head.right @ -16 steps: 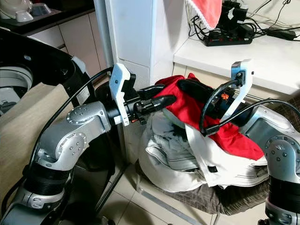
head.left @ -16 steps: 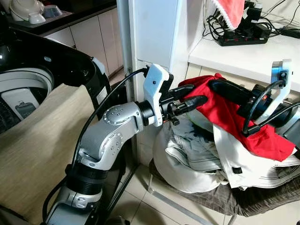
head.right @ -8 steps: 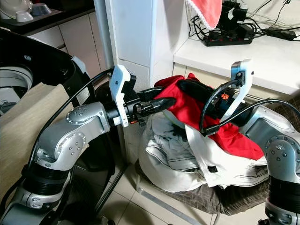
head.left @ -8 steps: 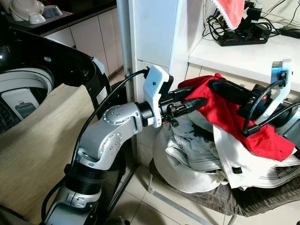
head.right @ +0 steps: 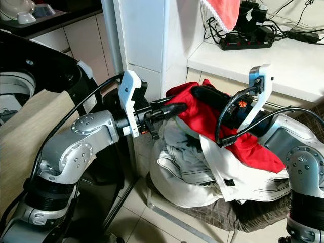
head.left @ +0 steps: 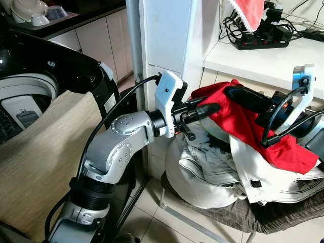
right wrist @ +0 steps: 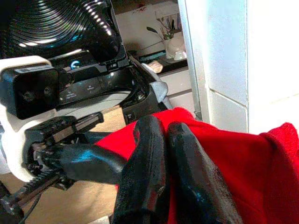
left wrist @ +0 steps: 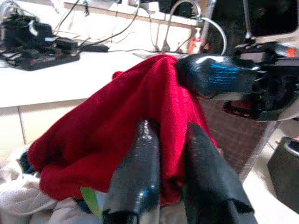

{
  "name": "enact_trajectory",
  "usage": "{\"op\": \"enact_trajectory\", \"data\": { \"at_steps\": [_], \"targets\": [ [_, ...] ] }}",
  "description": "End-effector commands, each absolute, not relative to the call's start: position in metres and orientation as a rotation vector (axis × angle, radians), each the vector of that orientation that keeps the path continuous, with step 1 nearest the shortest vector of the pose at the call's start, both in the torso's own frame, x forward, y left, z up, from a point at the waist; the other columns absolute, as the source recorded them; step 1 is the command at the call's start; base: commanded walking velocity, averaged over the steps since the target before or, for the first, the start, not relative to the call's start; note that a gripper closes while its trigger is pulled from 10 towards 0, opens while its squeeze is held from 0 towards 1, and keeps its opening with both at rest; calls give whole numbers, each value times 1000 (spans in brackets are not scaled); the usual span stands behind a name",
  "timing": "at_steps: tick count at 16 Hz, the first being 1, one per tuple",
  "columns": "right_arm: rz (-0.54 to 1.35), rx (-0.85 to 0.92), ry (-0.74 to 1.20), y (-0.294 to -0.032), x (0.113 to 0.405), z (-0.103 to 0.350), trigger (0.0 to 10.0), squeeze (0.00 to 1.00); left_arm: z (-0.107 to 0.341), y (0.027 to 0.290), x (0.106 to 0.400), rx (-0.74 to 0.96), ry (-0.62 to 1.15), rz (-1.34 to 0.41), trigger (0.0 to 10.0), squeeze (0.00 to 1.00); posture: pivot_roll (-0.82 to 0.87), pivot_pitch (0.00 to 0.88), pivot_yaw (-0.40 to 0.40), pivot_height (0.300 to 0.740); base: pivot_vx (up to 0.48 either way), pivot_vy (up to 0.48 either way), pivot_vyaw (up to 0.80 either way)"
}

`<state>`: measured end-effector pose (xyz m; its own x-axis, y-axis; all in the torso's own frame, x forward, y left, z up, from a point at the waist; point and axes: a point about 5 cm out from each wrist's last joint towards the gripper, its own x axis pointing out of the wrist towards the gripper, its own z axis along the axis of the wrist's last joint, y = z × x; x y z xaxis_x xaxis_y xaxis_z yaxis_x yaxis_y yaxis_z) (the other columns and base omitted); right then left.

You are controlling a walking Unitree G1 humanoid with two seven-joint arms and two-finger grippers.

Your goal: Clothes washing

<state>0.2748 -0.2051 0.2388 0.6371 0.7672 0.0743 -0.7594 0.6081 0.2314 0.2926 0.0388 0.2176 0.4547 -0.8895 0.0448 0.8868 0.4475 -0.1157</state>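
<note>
Above the heap of pale laundry (head.left: 212,162) on the cushioned chair beside the open washing machine (head.left: 30,96), both arms meet at the red garment (head.left: 243,121). The left gripper (head.left: 205,109) has its fingers pinched narrowly on the cloth's near edge, and the right gripper (right wrist: 163,135) is clamped together on the same red fabric, which drapes over the pile.

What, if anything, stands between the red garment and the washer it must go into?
The left arm and the white pillar lie between the red garment, pinched by both grippers, and the open washer. A beige wooden board is at the washer's near edge.
</note>
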Motion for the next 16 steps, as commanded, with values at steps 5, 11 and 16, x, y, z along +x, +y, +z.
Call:
{"op": "enact_trajectory", "data": {
  "at_steps": [5, 11, 16],
  "targets": [
    [885, 204, -10, -203, 272, 248, 0, 0, 217, 44, 301, -155, 36, -1038, 0, 0, -138, 0, 36, 740, 0, 0, 0],
    [800, 183, -2, -210, 277, 244, 10000, 1000, 224, 46, 306, -180, -21, -993, 0, 0, -139, 0, 38, 740, 0, 0, 0],
    [751, 150, -52, -215, 275, 248, 10000, 1000, 230, 52, 317, -191, -80, -881, 0, 0, -143, 0, 41, 740, 0, 0, 0]
  ]
}}
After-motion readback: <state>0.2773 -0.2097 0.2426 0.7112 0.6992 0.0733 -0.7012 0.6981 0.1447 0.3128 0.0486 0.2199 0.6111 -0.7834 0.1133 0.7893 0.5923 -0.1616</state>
